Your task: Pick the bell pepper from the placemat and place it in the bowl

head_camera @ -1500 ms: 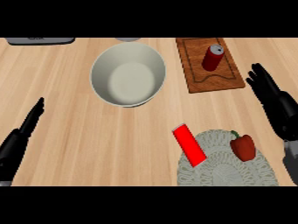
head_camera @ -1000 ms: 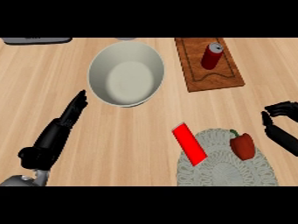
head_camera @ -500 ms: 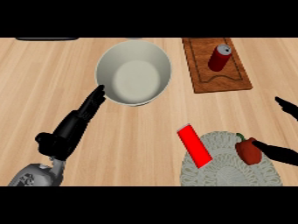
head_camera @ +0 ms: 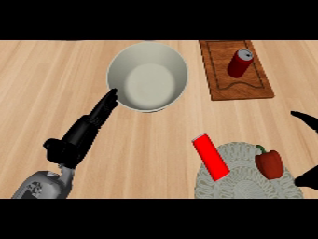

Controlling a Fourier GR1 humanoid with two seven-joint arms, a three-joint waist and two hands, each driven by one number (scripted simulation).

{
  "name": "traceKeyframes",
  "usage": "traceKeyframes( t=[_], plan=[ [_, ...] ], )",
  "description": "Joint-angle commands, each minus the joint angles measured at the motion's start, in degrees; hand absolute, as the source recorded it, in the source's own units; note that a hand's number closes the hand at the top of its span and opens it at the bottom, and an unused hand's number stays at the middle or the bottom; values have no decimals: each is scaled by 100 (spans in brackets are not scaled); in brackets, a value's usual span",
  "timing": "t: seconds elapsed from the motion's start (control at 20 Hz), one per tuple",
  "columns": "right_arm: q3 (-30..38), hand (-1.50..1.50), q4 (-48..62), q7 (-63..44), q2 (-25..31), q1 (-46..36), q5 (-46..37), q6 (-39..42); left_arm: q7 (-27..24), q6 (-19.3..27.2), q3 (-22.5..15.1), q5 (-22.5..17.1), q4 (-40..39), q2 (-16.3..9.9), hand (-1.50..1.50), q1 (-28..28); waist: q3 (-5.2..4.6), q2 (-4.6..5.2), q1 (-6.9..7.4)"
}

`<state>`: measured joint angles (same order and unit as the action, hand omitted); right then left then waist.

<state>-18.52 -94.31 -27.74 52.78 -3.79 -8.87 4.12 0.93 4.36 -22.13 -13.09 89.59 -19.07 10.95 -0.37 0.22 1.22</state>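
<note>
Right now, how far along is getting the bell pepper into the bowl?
Nothing is done yet: the red bell pepper lies on the grey woven placemat. In hand: the right hand is open just to the right of it, not gripping. Left: grasp, lift, and place it in the empty white bowl, which the left hand touches.

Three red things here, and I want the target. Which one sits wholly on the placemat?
The bell pepper, on the placemat's right part beside the right robot hand. The red block overhangs the mat's left edge; the red can stands on the cutting board.
</note>
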Motion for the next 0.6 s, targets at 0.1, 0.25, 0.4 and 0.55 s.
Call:
traceKeyframes(
  t=[0.1,0.25,0.4,0.55],
  plan=[
    [-275,-150,-657,-2181,47,-904,1059,1675,-42,-180,105,-24,-306,21,0,123,15,3,-5],
    [-294,-150,-601,-3163,-323,-1412,1541,1996,13,-166,144,12,-22,-31,0,-88,25,-11,20],
    [-333,-150,-694,-3792,-514,-1727,1806,2296,-205,-126,15,236,8,132,0,-294,29,-22,-33],
    [-644,-150,-613,-3728,-811,-1509,1322,1985,-348,-445,433,8,-779,224,0,176,31,-11,-121]
  ],
)
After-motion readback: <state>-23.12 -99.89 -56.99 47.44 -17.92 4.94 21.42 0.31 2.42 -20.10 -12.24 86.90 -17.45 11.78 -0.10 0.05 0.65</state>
